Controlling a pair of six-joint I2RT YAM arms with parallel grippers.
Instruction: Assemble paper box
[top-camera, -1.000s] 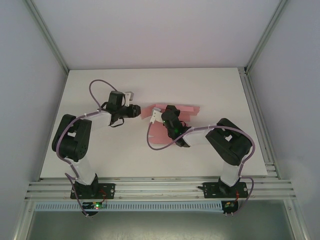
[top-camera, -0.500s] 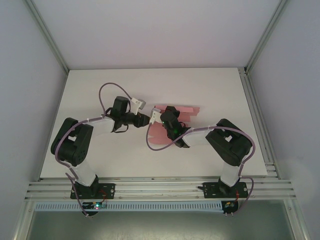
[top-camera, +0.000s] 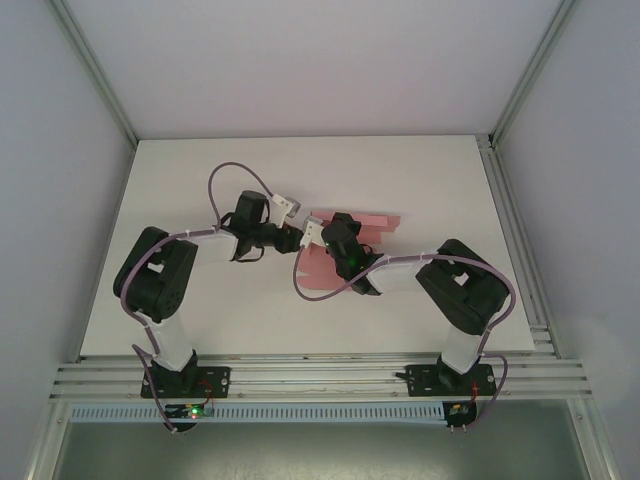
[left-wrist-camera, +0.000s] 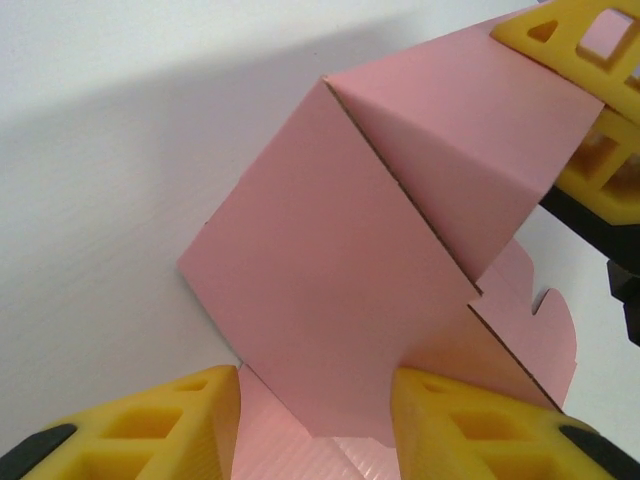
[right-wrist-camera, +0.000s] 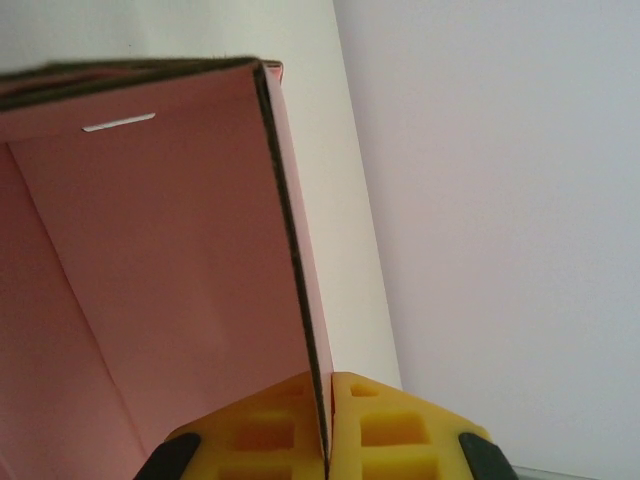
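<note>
Paper box (top-camera: 372, 221), half-erected, near the middle of the table (top-camera: 200, 180), between the two arms. The right gripper (right-wrist-camera: 328, 420) is fully closed, pinching one thin wall edge-on. The left gripper (left-wrist-camera: 315, 405) is roughly half open, straddling the box's lower corner with no visible clamp. Likely failure: with a single pinch as the only sure support, a push at this corner could skew the folded walls flat, crease the card, or drag the wall out of the right fingers.

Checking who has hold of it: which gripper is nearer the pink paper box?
Right. The right gripper is shut on a wall of the paper box. The left gripper stands open at the box's left side, fingers astride a panel, contact unclear.
</note>
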